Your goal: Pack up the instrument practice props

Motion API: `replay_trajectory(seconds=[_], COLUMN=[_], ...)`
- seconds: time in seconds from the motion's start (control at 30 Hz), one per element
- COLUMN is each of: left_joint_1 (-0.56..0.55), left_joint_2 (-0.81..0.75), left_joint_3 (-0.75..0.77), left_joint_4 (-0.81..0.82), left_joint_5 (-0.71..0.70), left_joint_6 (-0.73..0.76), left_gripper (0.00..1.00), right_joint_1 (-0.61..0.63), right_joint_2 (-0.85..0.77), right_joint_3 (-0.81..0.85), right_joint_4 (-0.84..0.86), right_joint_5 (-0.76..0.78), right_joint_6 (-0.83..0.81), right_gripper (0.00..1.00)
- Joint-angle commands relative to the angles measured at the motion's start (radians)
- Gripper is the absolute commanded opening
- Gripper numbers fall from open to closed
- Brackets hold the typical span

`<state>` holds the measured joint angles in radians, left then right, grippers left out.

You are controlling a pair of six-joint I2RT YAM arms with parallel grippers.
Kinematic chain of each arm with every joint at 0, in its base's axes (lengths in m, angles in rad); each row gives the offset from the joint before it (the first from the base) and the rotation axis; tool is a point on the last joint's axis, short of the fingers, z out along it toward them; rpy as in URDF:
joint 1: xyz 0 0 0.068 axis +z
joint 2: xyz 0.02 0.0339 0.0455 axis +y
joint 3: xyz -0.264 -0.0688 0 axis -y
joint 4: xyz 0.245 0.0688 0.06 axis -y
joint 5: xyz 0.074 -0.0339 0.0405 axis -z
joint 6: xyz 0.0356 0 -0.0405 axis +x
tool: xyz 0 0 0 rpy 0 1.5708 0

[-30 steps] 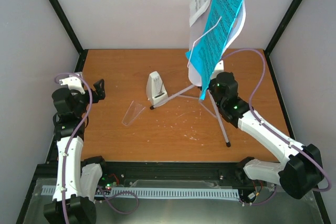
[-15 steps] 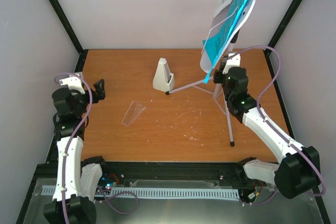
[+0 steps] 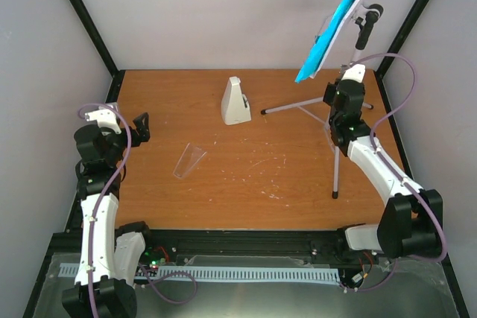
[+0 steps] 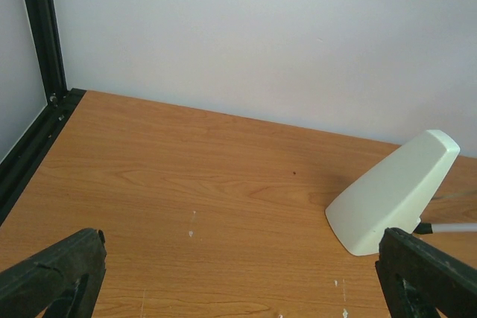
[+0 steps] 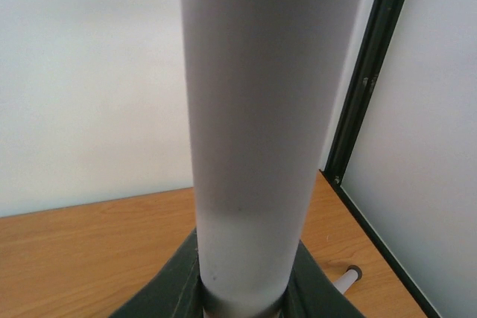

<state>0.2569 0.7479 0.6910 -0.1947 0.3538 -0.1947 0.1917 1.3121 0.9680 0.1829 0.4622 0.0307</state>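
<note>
White tripod stand (image 3: 294, 106), blue pages (image 3: 339, 24), upright metronome (image 3: 236, 100)

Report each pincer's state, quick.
Left pincer: open, holding nothing.
Right pincer: closed on the music stand pole.

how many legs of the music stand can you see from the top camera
3. One music stand leg runs left toward the metronome; another points toward the near side, beside the right arm. A third sticks out to the right of that arm.
</note>
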Motion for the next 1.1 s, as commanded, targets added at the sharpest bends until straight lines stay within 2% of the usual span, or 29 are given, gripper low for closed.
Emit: replay_trajectory(seconds=[0.0, 0.27, 0.6, 0.63, 0.7, 0.77, 0.83, 0.87, 0.9, 1.0, 1.07], left_joint_1=[0.001, 0.001, 0.0, 0.001, 0.001, 0.001, 0.0, 0.0, 0.001, 0.001, 0.001], left_joint_2=[-0.004, 0.001, 0.008, 0.012, 0.018, 0.023, 0.032, 0.04, 0.045, 0.072, 0.095], left_joint_3=[0.002, -0.003, -0.002, -0.002, -0.001, 0.0, 0.001, 0.002, 0.003, 0.012, 0.043], left_joint_4=[0.026, 0.026, 0.026, 0.026, 0.026, 0.026, 0.026, 0.026, 0.026, 0.026, 0.012], left_joint_5=[0.014, 0.011, 0.012, 0.014, 0.022, 0.045, 0.074, 0.088, 0.096, 0.113, 0.174], left_joint_6=[0.014, 0.003, -0.011, -0.013, -0.013, -0.008, -0.002, 0.0, 0.0, -0.024, -0.099], left_gripper=[0.99, 0.99, 0.99, 0.99, 0.99, 0.99, 0.99, 0.99, 1.0, 0.99, 0.99], right_joint_1=[-0.018, -0.018, -0.019, -0.018, -0.018, -0.018, -0.018, -0.019, -0.018, -0.018, -0.018], right_joint_2=[0.082, 0.2, 0.211, 0.198, 0.167, 0.126, 0.082, 0.046, 0.028, -0.069, -0.131], right_joint_3=[0.032, 0.116, 0.09, 0.08, 0.063, 0.046, 0.033, 0.017, -0.001, -0.045, -0.068], right_joint_4=[0.008, 0.038, 0.067, 0.065, 0.059, 0.035, -0.008, -0.027, -0.043, -0.091, -0.143], right_joint_5=[0.141, 0.107, 0.086, 0.08, 0.045, -0.03, -0.074, -0.081, -0.082, -0.085, -0.084], right_joint_6=[-0.064, -0.004, 0.055, 0.055, 0.05, 0.035, 0.046, 0.053, 0.056, 0.081, 0.123], right_gripper=[0.03, 0.03, 0.04, 0.07, 0.29, 0.7, 0.91, 0.98, 1.0, 1.0, 1.0])
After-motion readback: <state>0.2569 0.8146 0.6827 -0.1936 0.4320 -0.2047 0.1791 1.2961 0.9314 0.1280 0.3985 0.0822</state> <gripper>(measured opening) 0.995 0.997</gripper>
